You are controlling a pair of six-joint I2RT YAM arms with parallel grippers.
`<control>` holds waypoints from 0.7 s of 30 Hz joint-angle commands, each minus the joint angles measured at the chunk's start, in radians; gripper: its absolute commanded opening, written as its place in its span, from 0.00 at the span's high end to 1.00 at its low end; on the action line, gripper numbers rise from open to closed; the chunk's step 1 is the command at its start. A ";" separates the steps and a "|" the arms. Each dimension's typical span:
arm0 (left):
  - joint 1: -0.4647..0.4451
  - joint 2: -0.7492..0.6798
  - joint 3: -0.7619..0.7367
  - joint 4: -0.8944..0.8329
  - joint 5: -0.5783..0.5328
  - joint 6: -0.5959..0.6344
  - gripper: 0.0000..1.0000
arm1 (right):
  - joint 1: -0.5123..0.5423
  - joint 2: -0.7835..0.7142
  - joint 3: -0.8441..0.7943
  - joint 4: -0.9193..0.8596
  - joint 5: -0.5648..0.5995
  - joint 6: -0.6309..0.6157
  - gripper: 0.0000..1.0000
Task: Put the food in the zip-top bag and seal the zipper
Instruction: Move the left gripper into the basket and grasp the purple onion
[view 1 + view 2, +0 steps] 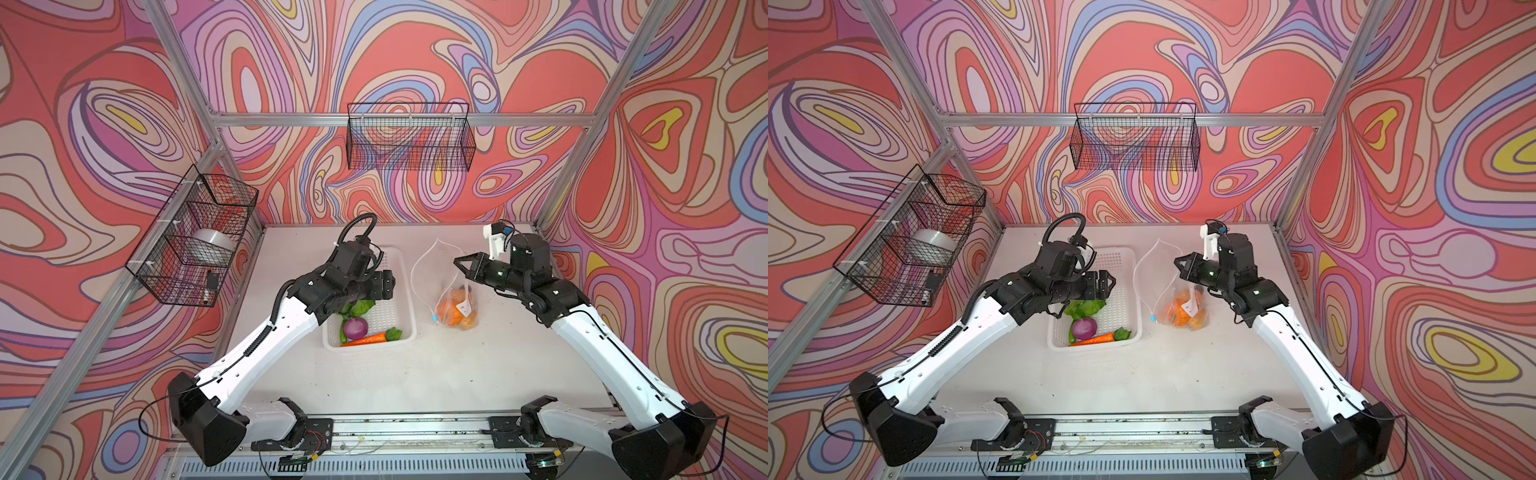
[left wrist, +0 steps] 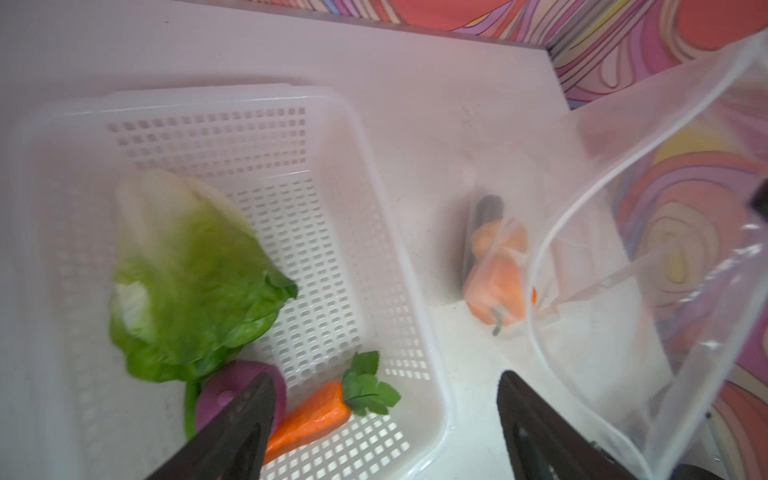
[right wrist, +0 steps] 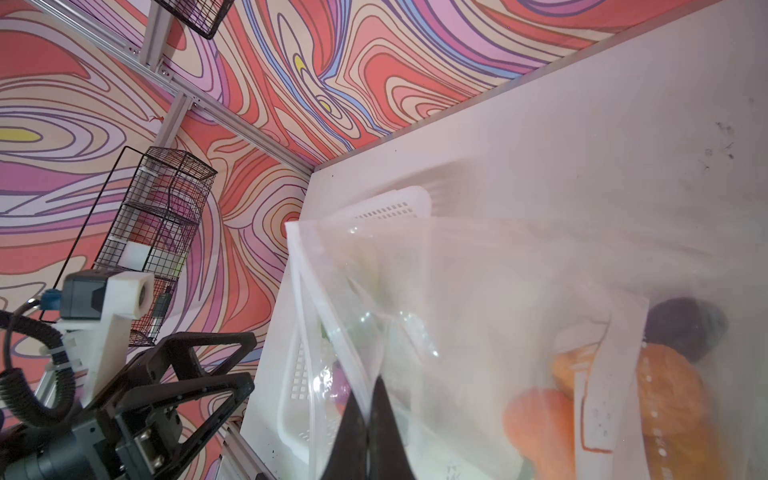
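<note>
The clear zip-top bag [image 1: 440, 270] stands right of the white basket [image 1: 409, 316] with its mouth held up and open. My right gripper [image 1: 457, 262] [image 3: 368, 386] is shut on the bag's mouth edge. The zipper's blue slider [image 1: 435, 319] hangs at the near end. Inside the bag lie an orange pumpkin [image 2: 498, 286] and a dark cucumber [image 2: 486, 208]. In the basket are the lettuce [image 2: 195, 282], purple onion [image 1: 354, 328], carrot [image 2: 311, 415] and green pepper [image 1: 341, 332]. My left gripper [image 1: 388, 284] [image 2: 386, 382] hovers open above the basket's right side, holding nothing.
A black wire basket [image 1: 409, 137] hangs on the back wall. Another wire basket [image 1: 195, 241] on the left wall holds a silver roll. Both arm bases sit on the metal rail [image 1: 415, 428] along the table's front edge.
</note>
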 commanded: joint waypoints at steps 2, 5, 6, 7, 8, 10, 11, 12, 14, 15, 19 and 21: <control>0.014 -0.012 -0.109 -0.138 -0.117 0.031 0.13 | 0.004 -0.010 -0.026 0.032 -0.007 0.014 1.00; 0.019 -0.007 -0.168 -0.136 -0.111 0.011 0.12 | 0.004 -0.015 -0.031 0.028 0.000 0.018 1.00; 0.021 -0.002 -0.183 -0.131 -0.111 0.007 0.12 | 0.005 -0.017 -0.029 0.025 0.002 0.019 1.00; 0.023 0.005 -0.198 -0.122 -0.110 0.007 0.12 | 0.004 -0.018 -0.029 0.023 0.005 0.017 1.00; 0.025 0.013 -0.211 -0.112 -0.113 0.008 0.11 | 0.005 -0.019 -0.029 0.019 0.006 0.017 1.00; 0.035 0.035 -0.233 -0.094 -0.109 0.002 0.09 | 0.004 -0.019 -0.026 0.014 0.005 0.016 1.00; 0.043 0.046 -0.243 -0.081 -0.097 0.000 0.09 | 0.005 -0.020 -0.026 0.013 0.004 0.017 1.00; 0.049 0.058 -0.250 -0.071 -0.086 -0.003 0.09 | 0.005 -0.020 -0.026 0.011 0.004 0.016 1.00; 0.059 0.086 -0.264 -0.048 -0.063 -0.006 0.09 | 0.004 -0.023 -0.026 0.008 0.005 0.018 1.00; 0.061 0.096 -0.268 -0.039 -0.059 -0.006 0.09 | 0.005 -0.025 -0.025 0.008 0.006 0.019 1.00; 0.068 0.147 -0.277 -0.009 -0.046 -0.003 0.09 | 0.005 -0.030 -0.023 0.003 0.011 0.020 1.00; 0.072 0.171 -0.281 0.003 -0.040 -0.006 0.09 | 0.005 -0.029 -0.022 0.001 0.010 0.019 1.00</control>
